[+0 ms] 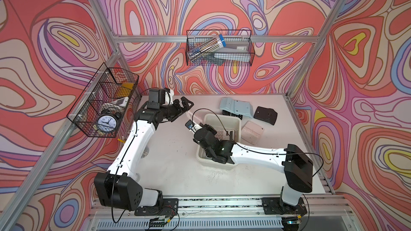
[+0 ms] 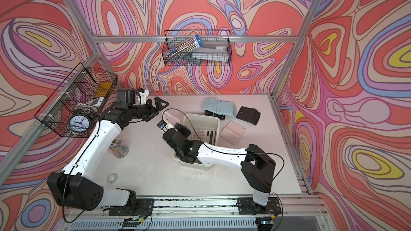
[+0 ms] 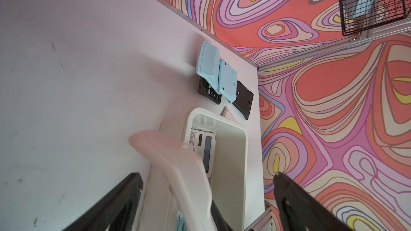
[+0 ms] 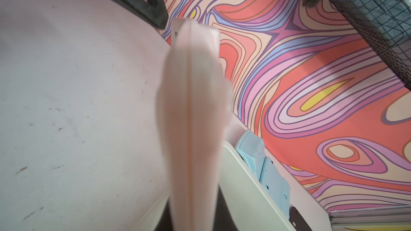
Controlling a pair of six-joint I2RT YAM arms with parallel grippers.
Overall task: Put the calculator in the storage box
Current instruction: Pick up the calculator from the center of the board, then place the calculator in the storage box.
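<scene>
A pale pink calculator [image 1: 190, 115] [image 4: 193, 118] hangs edge-on and blurred just past the far left corner of the storage box [image 1: 222, 116], a cream-white tub. My right gripper [image 1: 201, 127] [image 4: 193, 218] is shut on its lower end, over the tub. My left gripper [image 1: 185, 105] [image 3: 206, 175] stands wide open just beyond the calculator's upper end, touching nothing. In the left wrist view the pink calculator [image 3: 178, 170] passes between the spread fingers. A white calculator [image 1: 224, 134] [image 3: 204, 147] lies inside the storage box [image 3: 242, 152].
Behind and right of the tub lie two light blue calculators [image 1: 236, 107], a black one [image 1: 265, 115] and another pink one [image 1: 252, 133]. Black wire baskets hang on the left wall [image 1: 104, 105] and back wall [image 1: 219, 47]. A tape roll [image 2: 112, 177] and a clear cup [image 2: 120, 150] sit by the left arm.
</scene>
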